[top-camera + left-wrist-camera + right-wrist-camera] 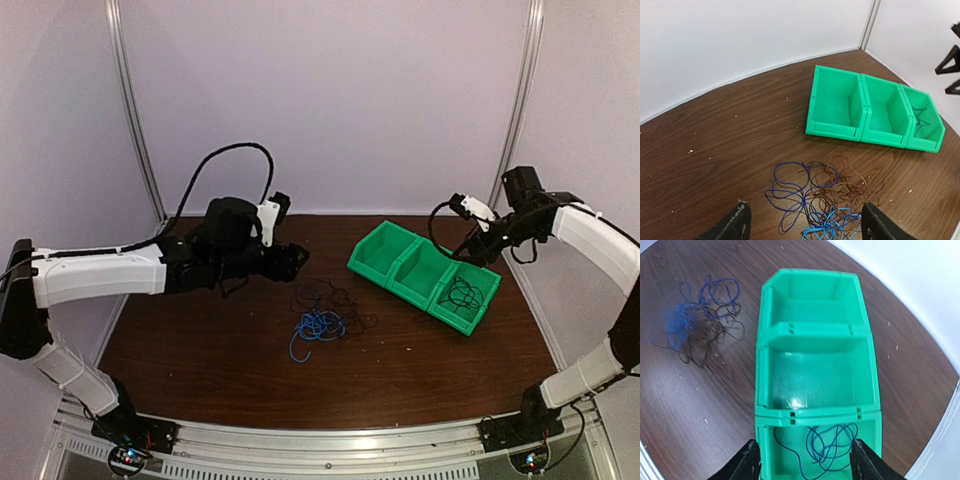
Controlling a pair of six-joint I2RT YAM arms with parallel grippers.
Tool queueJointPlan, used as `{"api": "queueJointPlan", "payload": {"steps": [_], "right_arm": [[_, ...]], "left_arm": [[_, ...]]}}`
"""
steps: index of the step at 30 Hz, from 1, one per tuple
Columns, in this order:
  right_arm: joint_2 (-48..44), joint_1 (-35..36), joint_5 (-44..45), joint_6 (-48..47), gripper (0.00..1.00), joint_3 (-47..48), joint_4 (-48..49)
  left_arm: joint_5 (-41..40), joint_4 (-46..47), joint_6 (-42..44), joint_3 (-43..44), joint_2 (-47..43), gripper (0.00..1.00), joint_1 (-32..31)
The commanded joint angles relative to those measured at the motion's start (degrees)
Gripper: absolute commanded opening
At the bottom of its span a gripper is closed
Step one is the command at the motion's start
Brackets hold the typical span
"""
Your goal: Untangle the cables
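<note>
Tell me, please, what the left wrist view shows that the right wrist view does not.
Only the left wrist view: the open left gripper framing the tangle of cables, close enough to tell dark blue, light blue and brownish-black strands apart. Only the right wrist view: the open right gripper framing the end bin, with the loose cable inside it seen whole from above. Both: the three green bins, the tangle, and the brown table.
</note>
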Motion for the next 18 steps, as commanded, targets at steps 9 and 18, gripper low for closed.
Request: {"api": "queueJointPlan", "payload": {"steps": [9, 18], "right_arm": [[16.1, 27.1, 1.0, 4.5, 0.38, 15.6, 5.0], [29.1, 37.5, 3.8, -14.0, 0.38, 24.7, -7.1]], "left_arm": [[18.3, 4.5, -7.4, -2.1, 4.5, 0.69, 18.0], [22.7, 2.3, -7.4, -1.4, 3.6, 0.68, 24.5]]}}
